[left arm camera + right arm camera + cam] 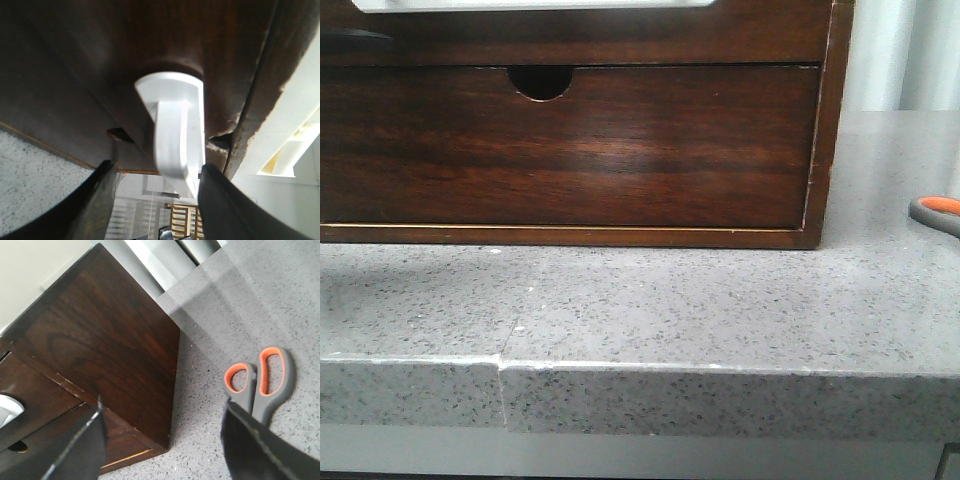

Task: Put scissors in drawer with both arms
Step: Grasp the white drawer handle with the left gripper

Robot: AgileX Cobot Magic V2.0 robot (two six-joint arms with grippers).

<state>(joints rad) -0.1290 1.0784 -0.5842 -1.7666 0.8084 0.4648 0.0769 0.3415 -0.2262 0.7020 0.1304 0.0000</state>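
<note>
In the front view, a dark wooden chest [825, 120] stands on a grey speckled counter [670, 300] and fills most of the frame. Its lower drawer front [620, 150] has a small half-round notch in its top edge and sits flush. Above it, at the upper edge of the frame, a strip of white is the handle of the upper drawer. The scissors [937, 211] lie on the counter well to the right of the chest, only one grey and orange handle loop inside the frame. Of the arms, only a dark finger tip appears here, at the upper left edge.

In the left wrist view, the left gripper [155, 200] is pressed close to the chest, its two dark fingers [97, 200] spread apart on either side of a white handle piece [175, 135] that sits on the drawer's front. The fingers do not visibly clamp it; they stand open around it.

In the right wrist view, the right gripper [165, 445] hangs over the counter beside the chest's right side wall. Its fingers [82, 445] are wide apart and hold nothing. The scissors lie flat on the counter, apart from the chest, with both handle loops showing and the blades hidden behind one finger.
</note>
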